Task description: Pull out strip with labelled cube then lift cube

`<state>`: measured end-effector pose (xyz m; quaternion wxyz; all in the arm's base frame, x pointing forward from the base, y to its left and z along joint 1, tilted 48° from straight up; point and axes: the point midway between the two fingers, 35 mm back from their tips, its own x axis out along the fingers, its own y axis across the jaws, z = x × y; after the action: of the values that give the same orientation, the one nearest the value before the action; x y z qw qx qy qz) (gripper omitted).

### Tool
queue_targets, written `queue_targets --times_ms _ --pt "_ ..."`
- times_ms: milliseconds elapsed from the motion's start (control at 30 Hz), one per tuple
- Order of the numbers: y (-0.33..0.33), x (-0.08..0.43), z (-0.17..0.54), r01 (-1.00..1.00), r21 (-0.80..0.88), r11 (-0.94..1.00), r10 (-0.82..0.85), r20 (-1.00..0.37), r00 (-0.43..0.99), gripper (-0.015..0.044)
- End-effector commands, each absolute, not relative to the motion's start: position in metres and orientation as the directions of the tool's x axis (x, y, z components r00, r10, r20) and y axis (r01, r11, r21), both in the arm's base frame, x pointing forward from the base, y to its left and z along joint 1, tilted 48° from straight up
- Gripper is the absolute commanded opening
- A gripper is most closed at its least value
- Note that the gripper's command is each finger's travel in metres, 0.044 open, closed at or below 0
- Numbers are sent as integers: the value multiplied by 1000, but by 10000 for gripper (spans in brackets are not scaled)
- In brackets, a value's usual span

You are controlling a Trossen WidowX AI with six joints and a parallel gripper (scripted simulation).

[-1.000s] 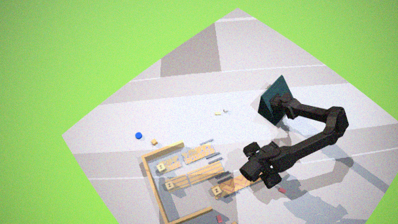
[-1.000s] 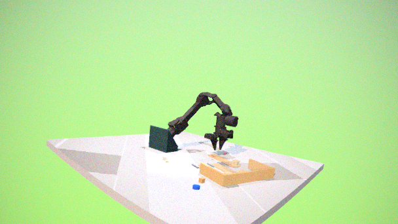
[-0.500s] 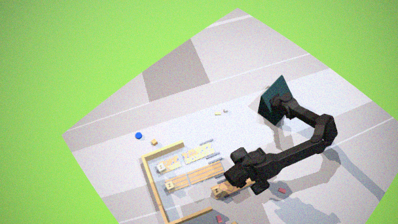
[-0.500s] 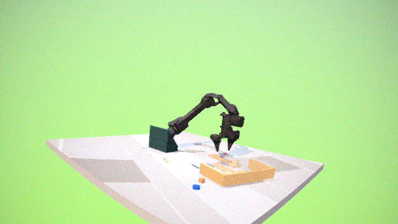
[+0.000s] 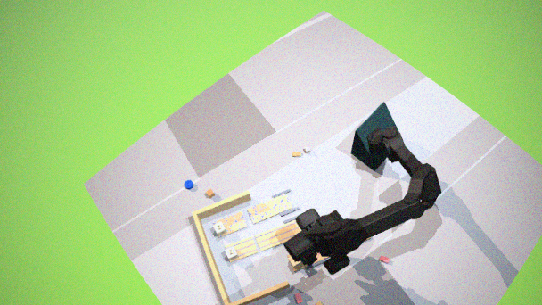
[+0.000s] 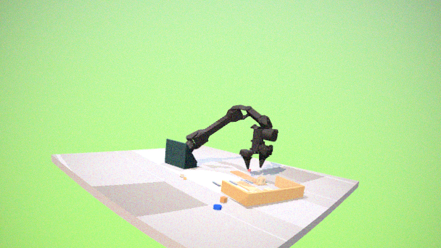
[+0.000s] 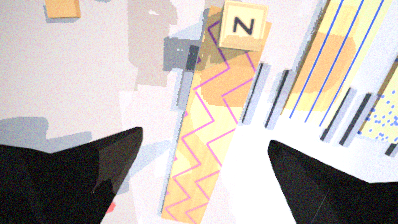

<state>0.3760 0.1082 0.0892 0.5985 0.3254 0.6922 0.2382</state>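
Observation:
The zigzag strip (image 7: 205,117) (image 6: 242,175) is in one piece and lies out past the guide rails. A cube marked like an N or Z (image 7: 243,25) (image 6: 261,180) sits on its far end. My gripper (image 7: 206,139) (image 6: 254,168) is open and empty, above the strip, with one finger to each side of it in the wrist view. The striped strip (image 5: 276,237) (image 7: 320,65) and the dotted strip (image 5: 269,210) (image 7: 382,120) each show a gap across them in the top view. Their cubes (image 5: 231,253) (image 5: 218,228) sit at the far ends. The arm hides the zigzag strip's cube in the top view.
A wooden wall (image 5: 209,254) (image 6: 277,196) borders the strips on three sides. Grey rails (image 5: 282,193) (image 7: 254,95) stand beside the strips. A blue disc (image 5: 189,184) (image 6: 217,207) and an orange block (image 5: 209,193) (image 6: 223,199) lie outside it. A red piece (image 5: 384,259) lies near the arm.

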Motion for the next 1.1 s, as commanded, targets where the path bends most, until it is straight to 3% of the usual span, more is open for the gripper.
queue_targets --times_ms 0,667,900,1067 --pt "104 390 84 168 716 677 733 -676 -74 440" --pt "88 449 67 165 716 678 733 -677 -72 440" --pt "94 449 61 165 716 678 732 -677 -72 256" --pt "100 449 56 165 716 678 732 -677 -72 250"
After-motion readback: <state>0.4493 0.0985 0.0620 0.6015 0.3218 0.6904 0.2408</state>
